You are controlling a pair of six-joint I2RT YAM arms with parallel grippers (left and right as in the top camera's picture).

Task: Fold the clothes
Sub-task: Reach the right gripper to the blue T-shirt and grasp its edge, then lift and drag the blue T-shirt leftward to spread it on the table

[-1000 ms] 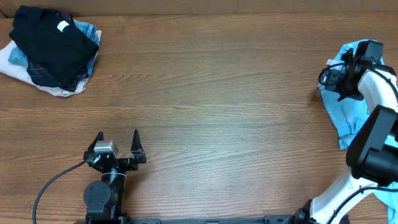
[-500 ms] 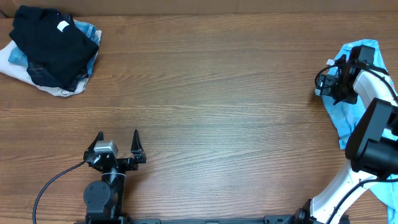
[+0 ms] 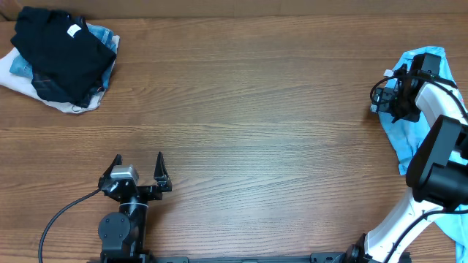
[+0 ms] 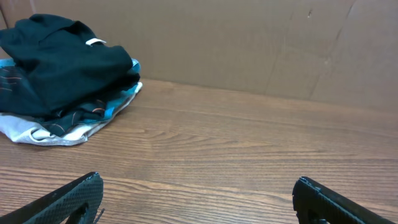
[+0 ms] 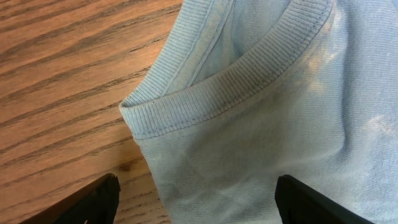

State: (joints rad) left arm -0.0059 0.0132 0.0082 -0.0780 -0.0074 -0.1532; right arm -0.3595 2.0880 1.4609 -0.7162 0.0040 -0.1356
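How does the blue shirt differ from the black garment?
The blue shirt lies alone at the table's right edge; the black garment tops other fabrics at its far-left corner. The shirt is under the right gripper; no gripper is near the garment. Both are crumpled.

Bright even light, soft faint shadows, sharp focus

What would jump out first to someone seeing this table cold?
The sky-blue shirt lies crumpled at the right edge of the table, with the right gripper open over its ribbed collar. Then there is the dark clothes pile in the far left corner, and the left gripper open over bare wood near the front.
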